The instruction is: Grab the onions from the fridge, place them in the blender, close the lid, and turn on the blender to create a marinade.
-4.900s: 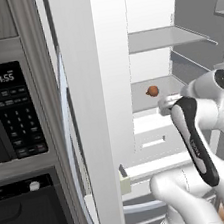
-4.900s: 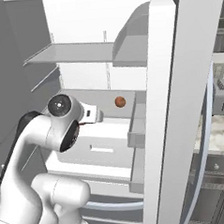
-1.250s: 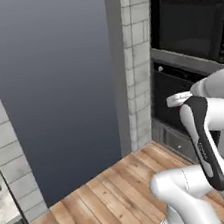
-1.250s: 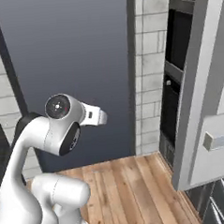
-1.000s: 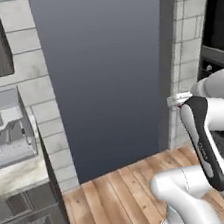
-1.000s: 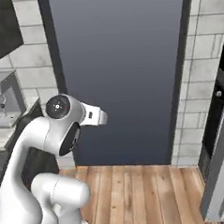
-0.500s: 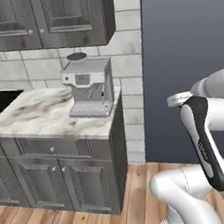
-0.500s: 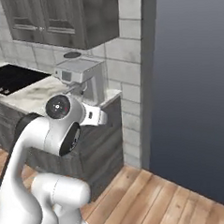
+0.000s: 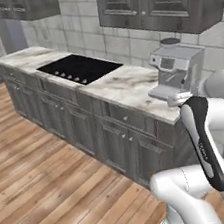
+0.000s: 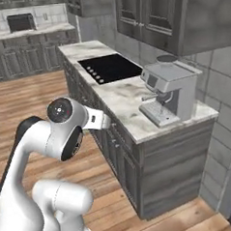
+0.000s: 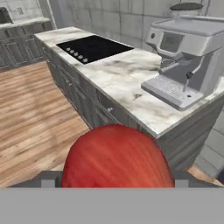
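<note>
The gripper (image 11: 114,186) holds a red onion (image 11: 116,157) between wide jaws — carry it level, grip firm, past the coffee machine (image 11: 188,57) ahead-right, toward the blender.

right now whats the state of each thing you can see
red onion: held between the gripper's fingertips, close to the hand camera
gripper: closed on the red onion
coffee machine: upright on the marble counter, at its end
cooktop: bare, nothing on it
upper cabinets: doors shut

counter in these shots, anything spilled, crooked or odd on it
Nothing stands out. The coffee machine stands upright on the marble counter, the cooktop sits flush, and no spill shows. A red onion sits between the gripper's fingers.
</note>
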Controlling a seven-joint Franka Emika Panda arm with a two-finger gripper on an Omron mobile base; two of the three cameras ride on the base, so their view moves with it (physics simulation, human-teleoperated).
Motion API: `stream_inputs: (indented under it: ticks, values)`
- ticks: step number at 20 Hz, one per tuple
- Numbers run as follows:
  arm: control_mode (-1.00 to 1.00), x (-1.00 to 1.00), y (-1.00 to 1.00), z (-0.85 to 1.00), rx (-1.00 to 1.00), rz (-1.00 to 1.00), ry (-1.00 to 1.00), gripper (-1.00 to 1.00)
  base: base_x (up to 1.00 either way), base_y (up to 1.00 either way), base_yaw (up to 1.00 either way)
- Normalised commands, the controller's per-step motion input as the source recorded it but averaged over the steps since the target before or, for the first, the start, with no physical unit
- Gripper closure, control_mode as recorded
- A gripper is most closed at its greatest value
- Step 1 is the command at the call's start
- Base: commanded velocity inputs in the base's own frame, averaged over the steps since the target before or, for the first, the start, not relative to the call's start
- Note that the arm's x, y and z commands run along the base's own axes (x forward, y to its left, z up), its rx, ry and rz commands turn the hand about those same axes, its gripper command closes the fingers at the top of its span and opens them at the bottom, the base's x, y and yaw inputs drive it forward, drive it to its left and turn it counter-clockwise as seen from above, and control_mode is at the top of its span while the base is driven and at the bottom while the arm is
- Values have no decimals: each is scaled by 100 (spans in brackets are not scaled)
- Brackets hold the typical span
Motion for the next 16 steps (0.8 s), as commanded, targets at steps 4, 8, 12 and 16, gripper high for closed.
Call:
stream_inputs:
  ticks: [4,8,12,16]
  values:
    - [100,0,0,0,0,0,0,100,20,0,83]
    - [100,0,0,0,0,0,0,100,31,0,78]
    - [100,0,0,0,0,0,0,100,28,0,75]
    - [100,0,0,0,0,0,0,100,12,0,71]
